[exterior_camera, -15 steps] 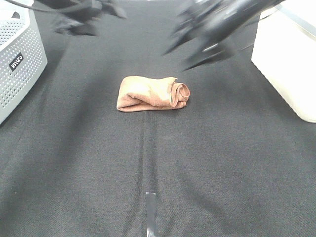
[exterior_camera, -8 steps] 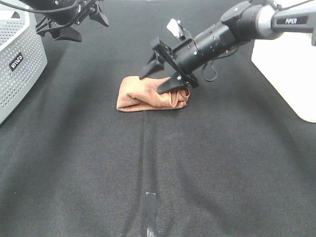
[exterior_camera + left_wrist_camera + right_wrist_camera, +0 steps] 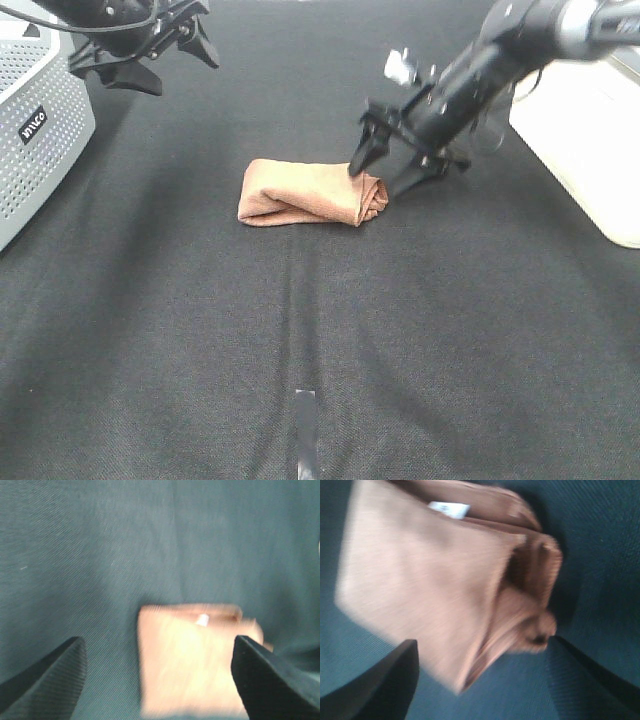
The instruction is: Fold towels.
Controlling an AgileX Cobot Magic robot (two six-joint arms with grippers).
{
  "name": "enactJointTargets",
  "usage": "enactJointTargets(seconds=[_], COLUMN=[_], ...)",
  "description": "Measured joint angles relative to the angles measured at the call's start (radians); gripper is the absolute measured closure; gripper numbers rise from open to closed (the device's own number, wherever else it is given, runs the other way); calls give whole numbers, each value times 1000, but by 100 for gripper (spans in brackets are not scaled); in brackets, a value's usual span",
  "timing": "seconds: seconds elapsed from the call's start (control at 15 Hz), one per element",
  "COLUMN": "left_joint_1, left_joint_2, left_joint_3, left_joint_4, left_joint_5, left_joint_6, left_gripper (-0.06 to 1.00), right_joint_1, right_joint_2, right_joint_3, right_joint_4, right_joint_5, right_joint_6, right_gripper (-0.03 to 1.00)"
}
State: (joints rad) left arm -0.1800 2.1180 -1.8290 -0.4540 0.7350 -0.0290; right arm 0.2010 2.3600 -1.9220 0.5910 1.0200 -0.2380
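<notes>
**Hovering over the bunched end of a folded towel**

Lying near the middle of the black cloth-covered table point(image 3: 320, 340), the towel point(image 3: 310, 192) is already folded into a compact bundle. Its long axis runs side to side in the high view. One end is flat and tidy; the other, on the right arm's side, is rolled and lumpy.

The right gripper point(image 3: 392, 172) sits with its fingers spread wide and nothing between them, straddling that lumpy end from just above. In the wrist view the towel fills the space between the fingers, white tag point(image 3: 449, 509) showing near its far edge. It is clearly the nearer arm.

The left gripper point(image 3: 150, 52) is open too, holding nothing, well apart from the towel, near the grey perforated basket point(image 3: 35, 130).

Open table surrounds the towel on every side. The basket and a white bin point(image 3: 585, 120) stand far off at the edges, so any tidying of the loose end looks unobstructed.
</notes>
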Motion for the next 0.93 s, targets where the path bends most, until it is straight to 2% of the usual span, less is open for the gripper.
enactJointTargets(seconds=[0.27, 0.33, 0.47, 0.6, 0.8, 0.87, 0.93], left_joint_1=[0, 0, 0, 0, 0, 0, 0], left_joint_2=[-116, -116, -193, -310, -542, -678, -755], left_joint_3=[0, 0, 1, 42, 202, 318, 382], left_joint_4=[134, 134, 187, 245, 318, 340, 347], left_joint_5=[219, 219, 318, 357, 380, 397, 398], left_joint_6=[13, 13, 13, 14, 16, 16, 16], left_gripper=[19, 19, 19, 19, 19, 19, 19], right_joint_1=[0, 0, 0, 0, 0, 0, 0], right_joint_2=[-159, -159, -229, -319, -497, -629, -680], right_joint_3=[0, 0, 0, 16, 123, 235, 281], right_joint_4=[-95, -95, -139, -194, -271, -309, -320], right_joint_5=[158, 158, 186, 187, 188, 188, 188], right_joint_6=[39, 39, 63, 91, 122, 123, 124], right_gripper=[29, 29, 29, 29, 29, 29, 29])
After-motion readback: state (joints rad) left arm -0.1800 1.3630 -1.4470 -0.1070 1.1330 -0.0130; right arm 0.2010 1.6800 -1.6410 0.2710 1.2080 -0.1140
